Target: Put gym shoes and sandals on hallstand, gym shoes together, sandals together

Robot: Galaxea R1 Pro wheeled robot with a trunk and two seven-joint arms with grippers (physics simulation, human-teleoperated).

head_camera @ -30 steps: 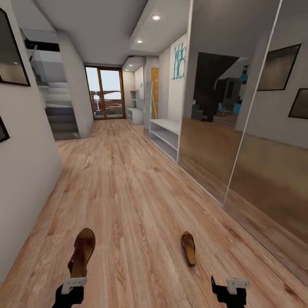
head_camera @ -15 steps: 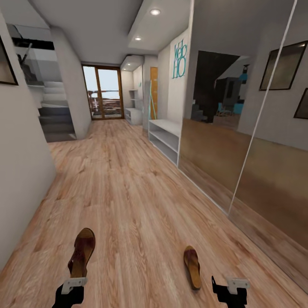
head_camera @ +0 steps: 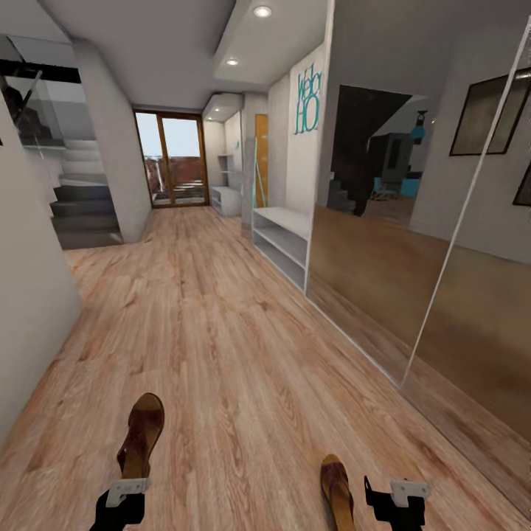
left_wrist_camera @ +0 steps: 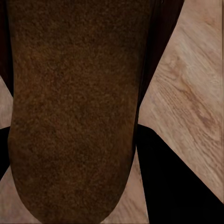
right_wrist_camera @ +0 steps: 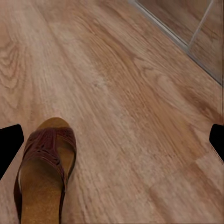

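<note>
One dark-brown sandal (head_camera: 141, 431) hangs above the corridor floor (head_camera: 221, 346), held at its heel by my left gripper (head_camera: 129, 483), which is shut on it. In the left wrist view that sandal's sole (left_wrist_camera: 74, 102) sits between the dark fingers (left_wrist_camera: 182, 186). The second sandal (head_camera: 338, 487) lies flat on the planks just left of my right gripper (head_camera: 394, 495). The right wrist view shows this sandal (right_wrist_camera: 44, 172) below the open right gripper (right_wrist_camera: 112, 140), toe pointing away. The pale hallstand (head_camera: 227, 199) stands far down the corridor by the glass door. The gym shoes are out of view.
A plain low white two-shelf bench (head_camera: 284, 240) stands against the right wall, followed by large mirror panels (head_camera: 413, 280) reaching the floor. A white wall (head_camera: 29, 310) closes the left side, with stairs (head_camera: 81, 210) beyond. Open plank floor runs ahead down the middle.
The whole view has advanced down the corridor, so the floor sandal now lies lower and nearer my right gripper. The held sandal kept its place in the left gripper.
</note>
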